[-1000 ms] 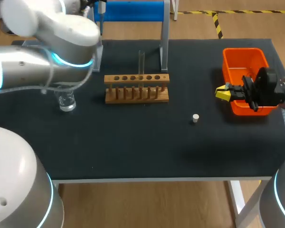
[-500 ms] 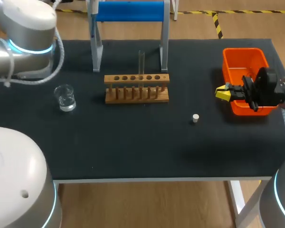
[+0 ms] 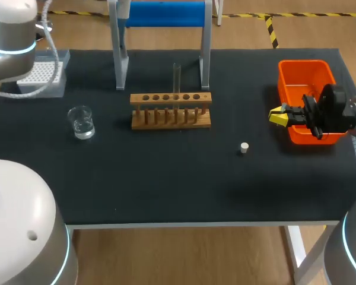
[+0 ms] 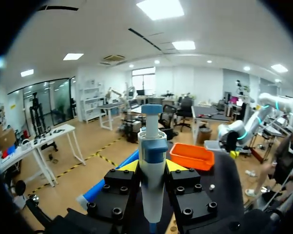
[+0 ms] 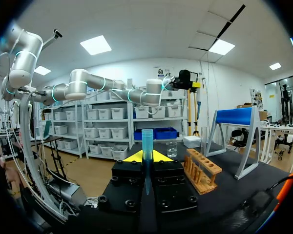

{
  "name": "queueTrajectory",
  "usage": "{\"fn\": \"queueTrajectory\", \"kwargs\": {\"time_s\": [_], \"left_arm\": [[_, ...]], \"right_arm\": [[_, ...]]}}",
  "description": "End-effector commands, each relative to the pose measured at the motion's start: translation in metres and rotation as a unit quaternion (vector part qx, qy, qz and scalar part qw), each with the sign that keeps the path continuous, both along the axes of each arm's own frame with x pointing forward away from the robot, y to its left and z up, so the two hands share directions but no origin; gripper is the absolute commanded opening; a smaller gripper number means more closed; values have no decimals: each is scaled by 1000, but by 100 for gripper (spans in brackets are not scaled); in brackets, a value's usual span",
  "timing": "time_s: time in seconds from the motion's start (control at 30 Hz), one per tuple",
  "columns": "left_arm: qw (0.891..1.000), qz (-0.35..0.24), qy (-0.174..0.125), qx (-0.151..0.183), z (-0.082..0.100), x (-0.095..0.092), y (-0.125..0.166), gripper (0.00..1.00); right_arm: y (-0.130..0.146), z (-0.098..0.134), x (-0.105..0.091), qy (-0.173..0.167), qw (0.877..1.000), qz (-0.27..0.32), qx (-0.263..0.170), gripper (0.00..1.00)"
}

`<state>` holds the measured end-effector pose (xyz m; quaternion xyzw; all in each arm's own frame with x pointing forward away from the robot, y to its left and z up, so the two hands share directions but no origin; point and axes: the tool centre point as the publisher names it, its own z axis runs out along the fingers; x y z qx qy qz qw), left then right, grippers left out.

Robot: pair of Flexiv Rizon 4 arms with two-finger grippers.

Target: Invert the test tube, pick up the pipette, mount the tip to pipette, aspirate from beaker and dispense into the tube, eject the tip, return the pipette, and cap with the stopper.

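A white and blue pipette (image 4: 152, 195) stands between the yellow-tipped fingers of my left gripper (image 4: 151, 165), which is shut on it. My left arm (image 3: 12, 29) hangs over the table's far left corner, above the grey tip box (image 3: 43, 74). The beaker (image 3: 81, 122) holds clear liquid in front of that box. A glass test tube (image 3: 177, 76) stands upright in the wooden rack (image 3: 171, 110). The small white stopper (image 3: 244, 148) lies right of the rack. My right gripper (image 3: 279, 116) hovers beside the orange bin (image 3: 305, 74), shut on a slim blue tip (image 5: 147, 144).
A blue stand with metal legs (image 3: 160, 15) rises behind the rack. In the right wrist view the rack (image 5: 202, 170), the beaker (image 5: 172, 148) and the tip box (image 5: 191, 141) lie ahead of the gripper.
My left arm has swung left and back from above the beaker to the far left corner, uncovering the tip box. The right arm has kept still.
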<state>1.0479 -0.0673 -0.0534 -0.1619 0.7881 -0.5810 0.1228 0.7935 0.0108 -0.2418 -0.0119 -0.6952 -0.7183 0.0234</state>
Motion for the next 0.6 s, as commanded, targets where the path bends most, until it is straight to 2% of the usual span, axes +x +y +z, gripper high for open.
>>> {"fn": "queueTrajectory", "kwargs": {"time_s": [0.03, 0.33, 0.47, 0.6], "left_arm": [[999, -39, 6, -3, 8, -15, 3, 0], [999, 41, -12, 6, 23, -60, -25, 0], [998, 54, -24, -9, 26, -78, -41, 0], [998, 36, -33, -30, 30, -91, -56, 0]], "right_arm": [[-1, 0, -1, 0, 1000, 0, 0, 0], [-1, 0, -1, 0, 1000, 0, 0, 0], [-1, 0, -1, 0, 1000, 0, 0, 0], [-1, 0, -1, 0, 1000, 0, 0, 0]]}}
